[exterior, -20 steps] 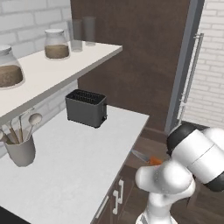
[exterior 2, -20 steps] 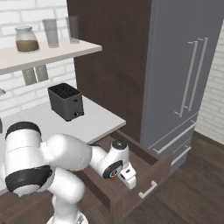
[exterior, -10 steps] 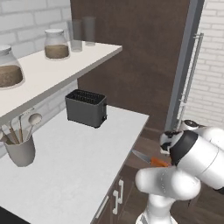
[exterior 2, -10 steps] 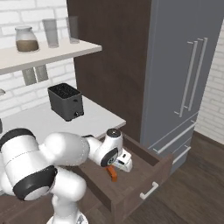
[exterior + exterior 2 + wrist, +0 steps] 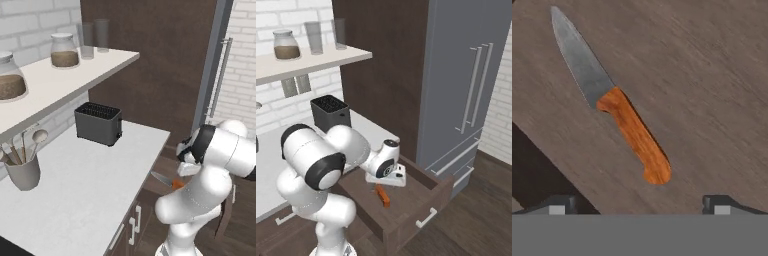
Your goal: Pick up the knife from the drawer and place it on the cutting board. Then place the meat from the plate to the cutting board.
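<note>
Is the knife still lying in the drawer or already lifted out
In the drawer. The knife lies flat on the drawer floor, with open jaws apart above it.

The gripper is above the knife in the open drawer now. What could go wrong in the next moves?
1. The knife lies flat on the drawer floor, so the open gripper may slide over the thin handle instead of catching it.
2. The handle lies slanted beyond the fingertips; closing on it might twist the knife.
3. Descending, the hand might bump the drawer wall.

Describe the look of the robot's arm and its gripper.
The arm is glossy white, built of rounded, bulbous segments with dark bands at the joints. The gripper has a white hand body and two small dark fingertips, each with a pale grey patch. No cables are visible.
</note>
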{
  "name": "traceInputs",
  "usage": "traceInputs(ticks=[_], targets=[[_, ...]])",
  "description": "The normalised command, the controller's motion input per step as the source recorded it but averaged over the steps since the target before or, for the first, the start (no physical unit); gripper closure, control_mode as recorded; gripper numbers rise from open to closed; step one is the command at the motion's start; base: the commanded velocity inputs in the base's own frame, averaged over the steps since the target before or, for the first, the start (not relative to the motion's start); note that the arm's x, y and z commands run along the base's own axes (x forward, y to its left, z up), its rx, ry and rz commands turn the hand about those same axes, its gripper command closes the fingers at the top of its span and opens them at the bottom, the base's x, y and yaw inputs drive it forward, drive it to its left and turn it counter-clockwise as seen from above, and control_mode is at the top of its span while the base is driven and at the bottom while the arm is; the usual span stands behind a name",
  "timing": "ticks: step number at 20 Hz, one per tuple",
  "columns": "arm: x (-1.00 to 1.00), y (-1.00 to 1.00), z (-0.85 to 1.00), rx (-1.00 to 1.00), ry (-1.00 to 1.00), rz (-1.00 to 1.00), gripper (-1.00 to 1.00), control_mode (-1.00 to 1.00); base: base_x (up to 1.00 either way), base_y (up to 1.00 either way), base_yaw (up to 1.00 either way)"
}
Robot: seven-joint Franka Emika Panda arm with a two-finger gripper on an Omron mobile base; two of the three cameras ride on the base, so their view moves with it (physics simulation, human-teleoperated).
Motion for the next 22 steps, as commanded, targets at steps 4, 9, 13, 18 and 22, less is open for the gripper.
traceInputs(ticks=[4,9,13,18,22], targets=[[0.06,0.09,-0.7,-0.01,0.0,0.18,-1.0,-1.0,0.0,0.0,0.0],[0.07,0.09,-0.57,-0.02,0.0,0.14,-1.0,-1.0,0.0,0.0,0.0],[0.37,0.0,-0.23,0.0,0.0,0.1,-1.0,-1.0,0.0,0.0,0.0],[0.61,-0.07,-0.06,0.0,0.01,0.06,-1.0,-1.0,0.0,0.0,0.0],[0.22,0.0,-0.35,0.0,0.1,0.05,-1.0,-1.0,0.0,0.0,0.0]])
